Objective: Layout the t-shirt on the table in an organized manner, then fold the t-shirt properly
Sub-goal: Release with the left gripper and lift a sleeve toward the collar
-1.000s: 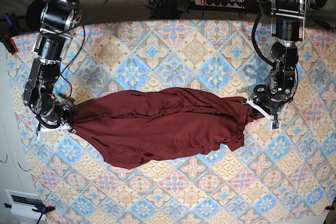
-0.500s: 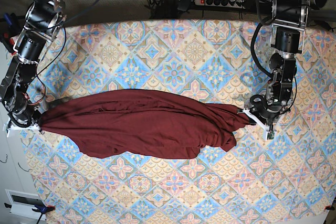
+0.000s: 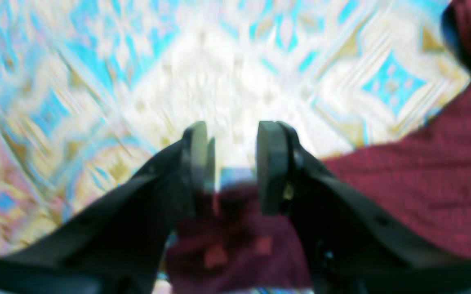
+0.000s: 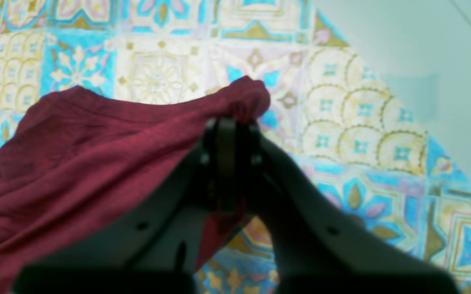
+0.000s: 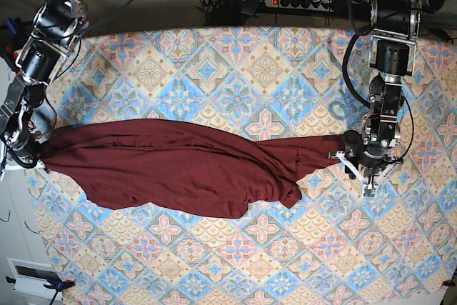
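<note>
Far left of base view: right gripper [image 5: 28,156] clamped on dark maroon knit t-shirt [image 5: 178,169], stretched across centre of blue, pink and cream tiled table [image 5: 235,69]. Right: left gripper [image 5: 355,159] parted, straddling cloth.

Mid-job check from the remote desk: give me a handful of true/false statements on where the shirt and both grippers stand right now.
1. The right gripper is shut on the t-shirt. True.
2. The left gripper is clamped flat with no gap between its pads. False: the left wrist view shows a clear gap, with maroon fabric lying below and between the fingers; whether it grips is unclear.
3. The t-shirt is stretched sideways across the table between the two arms. True.
4. The t-shirt lies neatly folded in a square. False: it is a long, wrinkled band, not folded.
5. The right gripper sits near the table's edge. True: bare floor shows just beyond it in the right wrist view.
</note>
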Controlling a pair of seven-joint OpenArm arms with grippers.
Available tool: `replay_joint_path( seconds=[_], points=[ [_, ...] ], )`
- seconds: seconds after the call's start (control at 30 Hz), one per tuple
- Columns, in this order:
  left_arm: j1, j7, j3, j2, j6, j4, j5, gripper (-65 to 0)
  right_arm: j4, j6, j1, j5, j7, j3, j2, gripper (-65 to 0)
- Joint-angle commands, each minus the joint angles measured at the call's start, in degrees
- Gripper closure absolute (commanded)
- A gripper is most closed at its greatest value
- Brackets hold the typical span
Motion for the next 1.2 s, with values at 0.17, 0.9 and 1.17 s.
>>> replay_joint_path(
  seconds=[0.17, 0.9, 1.17],
  points=[
    [-3.86, -0.29, -0.59, 0.06, 0.45, 0.83, -6.66, -28.2, 1.4, 0.23, -1.57, 0.09, 1.08, -0.07, 1.34, -0.5],
    [-0.43, 13.25, 5.39, 12.99, 0.45, 9.45, -26.36, -34.2, 5.18, 0.23, -4.2, 3.96, -0.32, -8.07, -4.38, -0.7],
    [-2.81, 13.07, 6.0, 16.59, 0.36, -1.72, -26.36, -24.2, 4.74, 0.23, -4.12, 3.96, -0.06, -8.07, -4.64, -0.7]
  ],
)
